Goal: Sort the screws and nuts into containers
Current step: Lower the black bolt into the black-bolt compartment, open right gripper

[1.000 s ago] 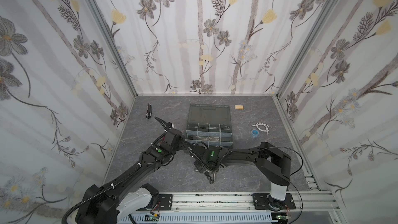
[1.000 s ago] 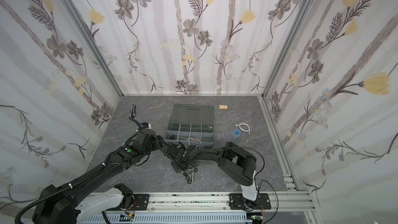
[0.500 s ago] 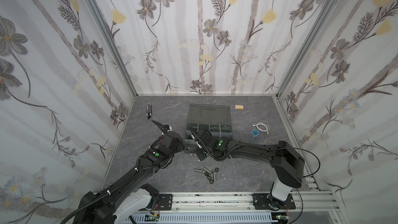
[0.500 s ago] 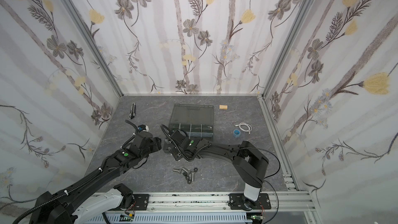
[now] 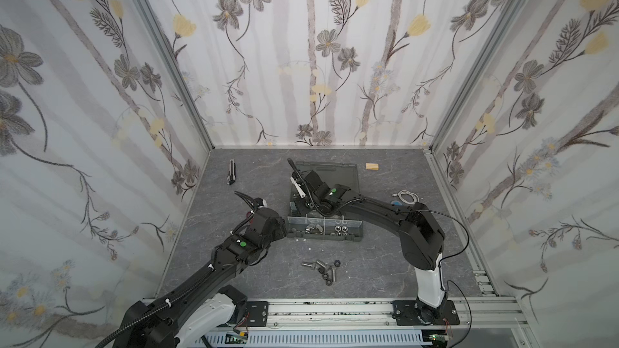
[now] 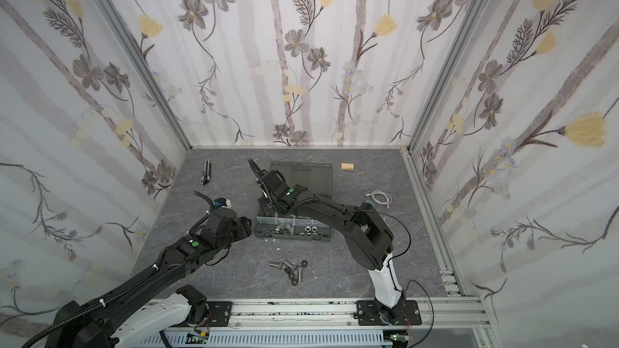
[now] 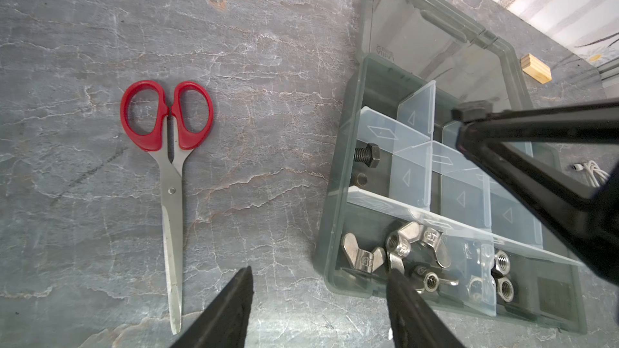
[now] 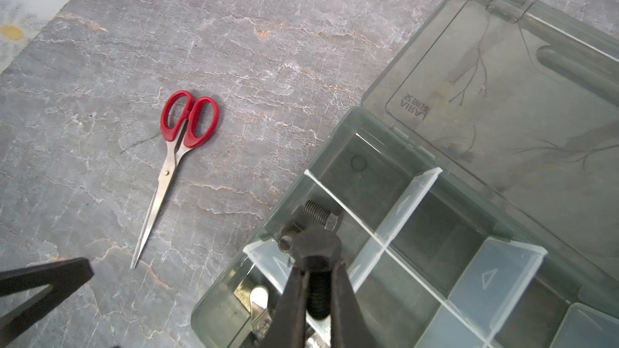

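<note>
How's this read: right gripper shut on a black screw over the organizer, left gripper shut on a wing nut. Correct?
Not quite. The left gripper is open and holds nothing, as the left wrist view shows; the wing nuts lie loose in the organizer. The rest stands: the right gripper is shut on a black screw over the organizer.

embossed brand on organizer lid point(image 8: 522, 95), upside down, seemingly "laria" beside two unreadable characters
</note>
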Available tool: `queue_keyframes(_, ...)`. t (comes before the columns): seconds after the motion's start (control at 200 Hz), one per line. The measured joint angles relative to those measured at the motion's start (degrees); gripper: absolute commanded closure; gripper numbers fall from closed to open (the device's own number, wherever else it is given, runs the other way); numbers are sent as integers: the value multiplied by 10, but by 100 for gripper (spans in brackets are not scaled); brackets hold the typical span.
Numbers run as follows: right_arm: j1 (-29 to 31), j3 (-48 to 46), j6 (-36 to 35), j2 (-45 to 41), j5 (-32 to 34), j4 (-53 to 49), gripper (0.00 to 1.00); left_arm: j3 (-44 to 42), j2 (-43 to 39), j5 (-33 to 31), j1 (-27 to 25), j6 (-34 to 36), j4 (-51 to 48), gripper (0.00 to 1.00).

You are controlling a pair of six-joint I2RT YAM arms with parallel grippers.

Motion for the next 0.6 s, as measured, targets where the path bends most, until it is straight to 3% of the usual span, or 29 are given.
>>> queue_keyframes(0.605, 0, 22, 6, 37, -10, -4, 72, -8, -7, 9, 0, -5, 4, 34)
